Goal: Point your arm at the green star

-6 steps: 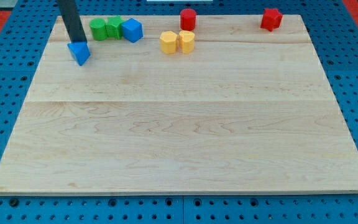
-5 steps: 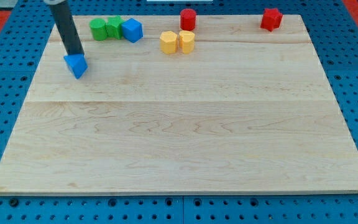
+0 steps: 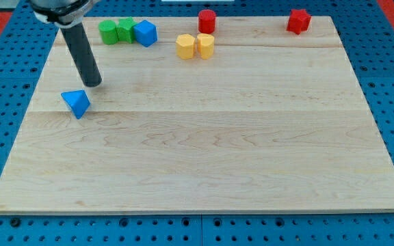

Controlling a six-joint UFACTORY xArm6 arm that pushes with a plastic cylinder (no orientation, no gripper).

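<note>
The green star point(image 3: 126, 30) sits near the board's top left, between a green round block point(image 3: 109, 31) on its left and a blue block point(image 3: 146, 33) on its right. My tip point(image 3: 94, 83) is below and to the left of this row, well apart from the green star. A blue triangular block point(image 3: 76, 103) lies just below and left of my tip, not touching it.
Two yellow blocks point(image 3: 185, 46) point(image 3: 205, 45) sit side by side at top centre. A red cylinder point(image 3: 206, 20) stands above them. A red block point(image 3: 297, 20) is at the top right. The wooden board point(image 3: 204, 150) lies on a blue pegboard.
My tip moved down the view and slightly right. The blue triangular block was pushed down and left, and now lies apart from my tip.
</note>
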